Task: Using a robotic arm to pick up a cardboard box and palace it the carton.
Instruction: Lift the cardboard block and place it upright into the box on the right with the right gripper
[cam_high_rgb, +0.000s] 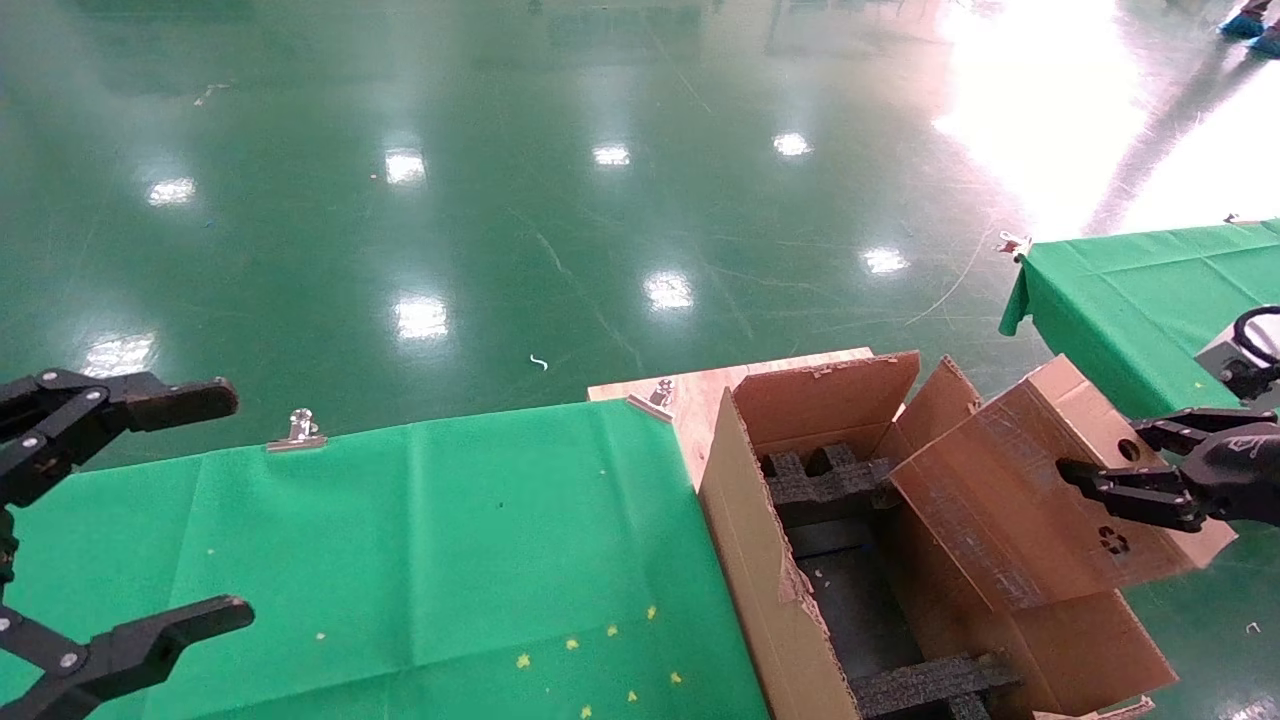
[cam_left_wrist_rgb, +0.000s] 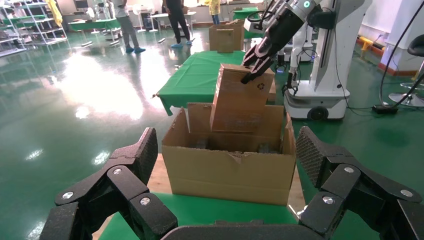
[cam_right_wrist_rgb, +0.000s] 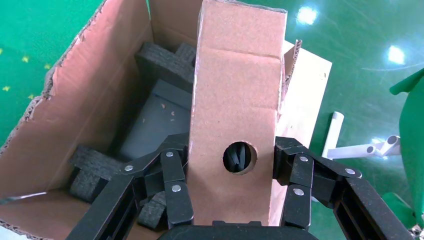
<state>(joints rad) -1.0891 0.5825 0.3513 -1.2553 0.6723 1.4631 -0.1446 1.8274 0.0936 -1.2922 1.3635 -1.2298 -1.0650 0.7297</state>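
My right gripper (cam_high_rgb: 1120, 465) has its fingers clamped on the cardboard box (cam_high_rgb: 1050, 490), tilted over the carton (cam_high_rgb: 760, 560). My left gripper (cam_high_rgb: 150, 515) hangs spread above the table (cam_high_rgb: 450, 540).

Brown cardboard box (cam_high_rgb: 1040, 500), brown carton (cam_high_rgb: 760, 560), green tablecloth (cam_high_rgb: 420, 560).

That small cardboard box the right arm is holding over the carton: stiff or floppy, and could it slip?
The cardboard box looks stiff: its faces stay flat with the right gripper clamped across it. It is probably light, since it hangs tilted over the carton from one end without sagging. Its matte sides are unlikely to slip.
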